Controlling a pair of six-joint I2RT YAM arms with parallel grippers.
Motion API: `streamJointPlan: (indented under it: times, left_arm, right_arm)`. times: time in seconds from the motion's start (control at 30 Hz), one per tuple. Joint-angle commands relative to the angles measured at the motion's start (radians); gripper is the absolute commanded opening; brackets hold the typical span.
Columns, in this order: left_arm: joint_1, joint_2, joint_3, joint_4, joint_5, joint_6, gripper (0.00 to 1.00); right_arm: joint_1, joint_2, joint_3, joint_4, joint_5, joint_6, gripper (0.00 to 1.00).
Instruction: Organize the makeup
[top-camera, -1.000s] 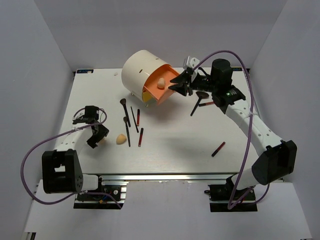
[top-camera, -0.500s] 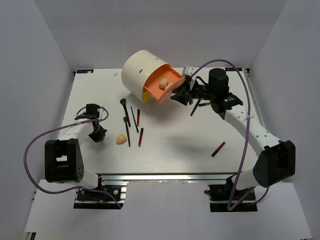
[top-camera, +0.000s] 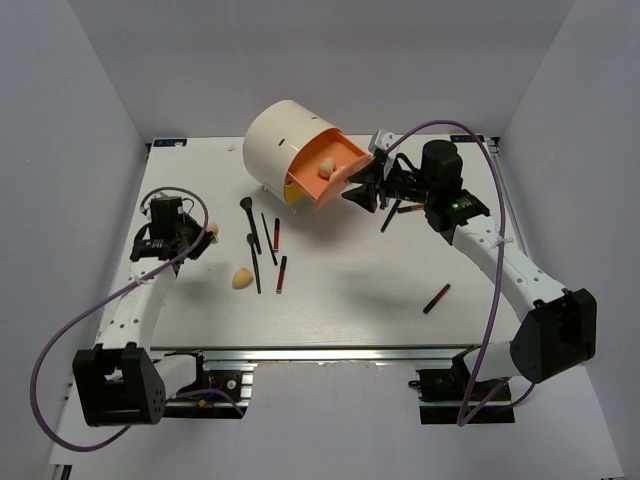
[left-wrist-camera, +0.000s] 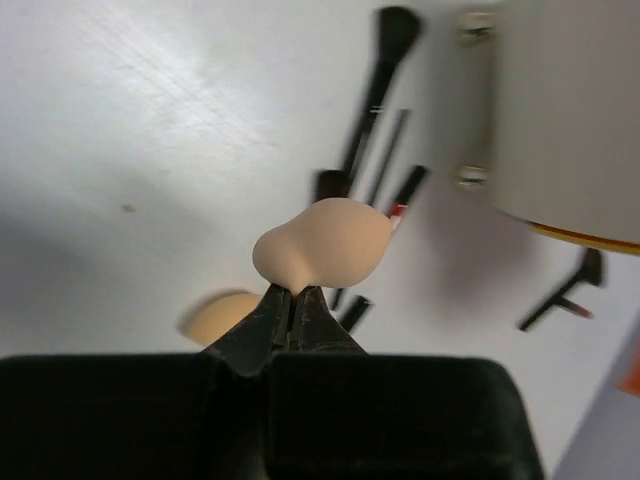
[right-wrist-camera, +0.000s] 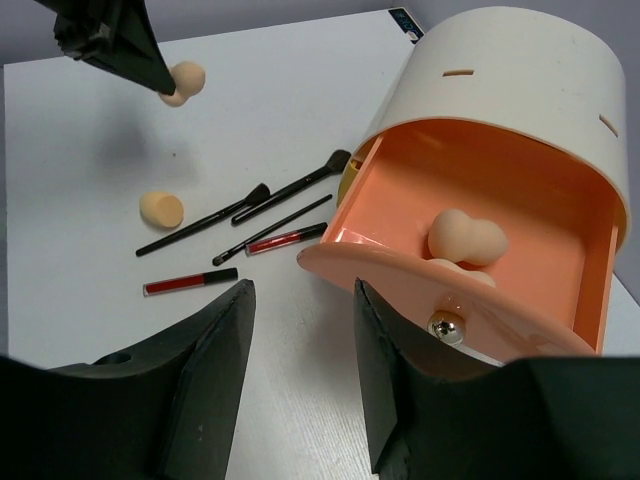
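Noted left hand (left-wrist-camera: 292, 300) clamped on a sponge (left-wrist-camera: 325, 240) held clear of the desk (top-camera: 340, 290), right hand (right-wrist-camera: 302, 290) with fingers apart at the front of the box's (right-wrist-camera: 500, 80) open drawer (right-wrist-camera: 400, 200), second sponge (right-wrist-camera: 465, 237) inside it, third sponge (right-wrist-camera: 161, 208), brushes (right-wrist-camera: 290, 188) and sticks (right-wrist-camera: 190, 281) lying loose on the desk.

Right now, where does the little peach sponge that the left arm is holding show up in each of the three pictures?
Top external: the held sponge is at the left, above the table.
Left wrist: it is in the middle of the picture, pinched from below by the left end effector.
Right wrist: it is in the top left corner.
Shared landmark: the cream box.
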Motion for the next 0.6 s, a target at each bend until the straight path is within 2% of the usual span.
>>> streamJointPlan:
  times: [0.0,0.2,0.37,0.57]
  left_arm:
    - [-0.02,-0.067,0.046,0.125,0.133,-0.036,0.0]
    - [-0.147,-0.062,0.158,0.224,0.153,-0.056,0.0]
    - [-0.303,0.037,0.321,0.223,0.093,0.007,0.0]
    - [-0.422,0.168,0.506,0.234,0.065,0.088,0.0]
  right_arm:
    - [-0.004,-0.02,-0.008,0.059,0.005,0.034,0.5]
    - [-0.003,-0.017,-0.005,0.05,0.016,0.04,0.49]
    - [-0.004,-0.041,-0.018,0.048,0.04,0.039,0.49]
    - [-0.004,-0.087,-0.042,0.027,0.095,0.002,0.48]
